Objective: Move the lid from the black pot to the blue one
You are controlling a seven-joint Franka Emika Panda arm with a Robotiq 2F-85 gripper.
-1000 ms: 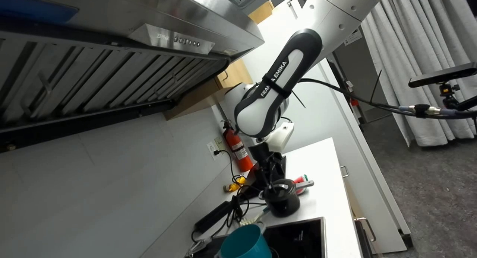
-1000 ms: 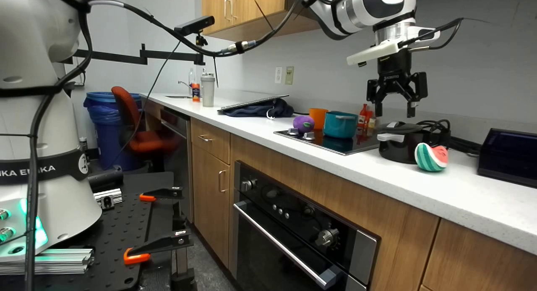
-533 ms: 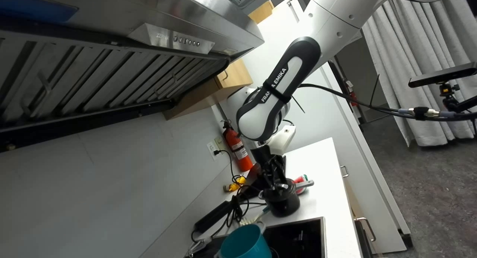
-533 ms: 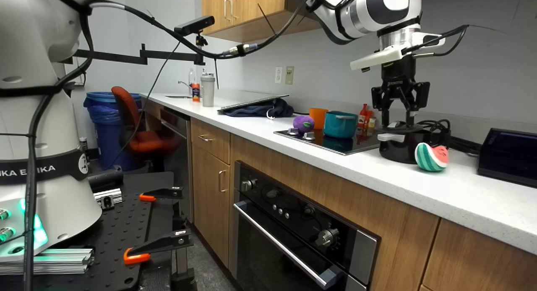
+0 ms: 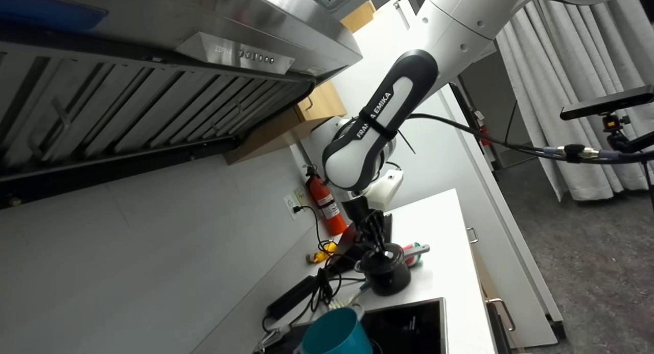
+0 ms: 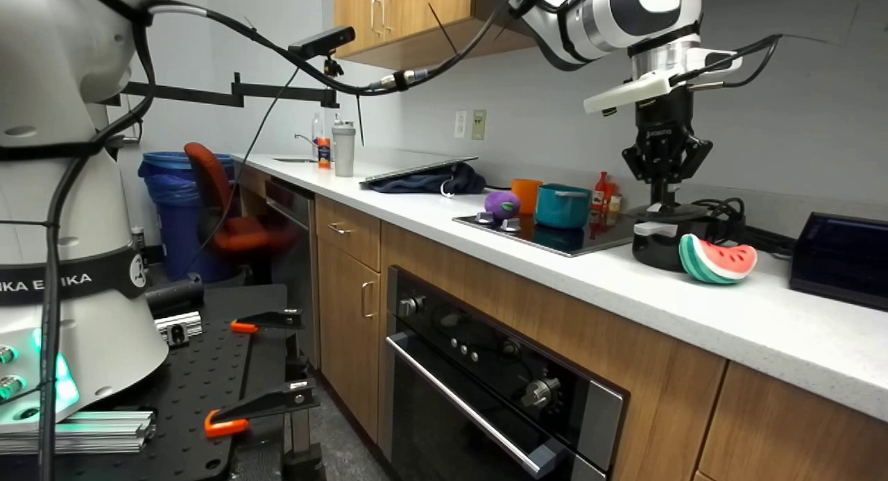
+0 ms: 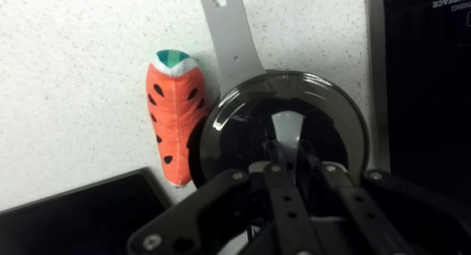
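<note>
At the far left in an exterior view is the robot's base point(image 6: 104, 349), with a blue bin point(image 6: 170, 207) and an orange-red chair point(image 6: 209, 186) behind it. Next, on the white counter point(image 6: 770, 311), come a grey shaker bottle point(image 6: 343, 149) and a dark blue cloth point(image 6: 463, 180) with a flat panel point(image 6: 420, 169) tilted on top. Then the cooktop point(image 6: 584, 245): a purple toy point(image 6: 502, 205) near its left edge, an orange cup point(image 6: 527, 195) behind the toy, and the blue pot point(image 6: 562, 208), upright, its inside showing from above. A red bottle point(image 6: 599, 191) shows just to the right of the blue pot. Past the cooktop, the black pot point(image 6: 659, 252) stands on the counter with the lid point(image 7: 254, 126) on it; whether it sits flush I cannot tell. The end effector point(image 6: 663, 198) points down at the lid, narrow, its fingers close together and holding the lid by its grey handle point(image 7: 288, 124), as the wrist view shows. A toy watermelon slice point(image 6: 723, 259) lies just beside the black pot, to its right, and farther right a black box point(image 6: 843, 259) rests on the counter at the edge of view
</note>
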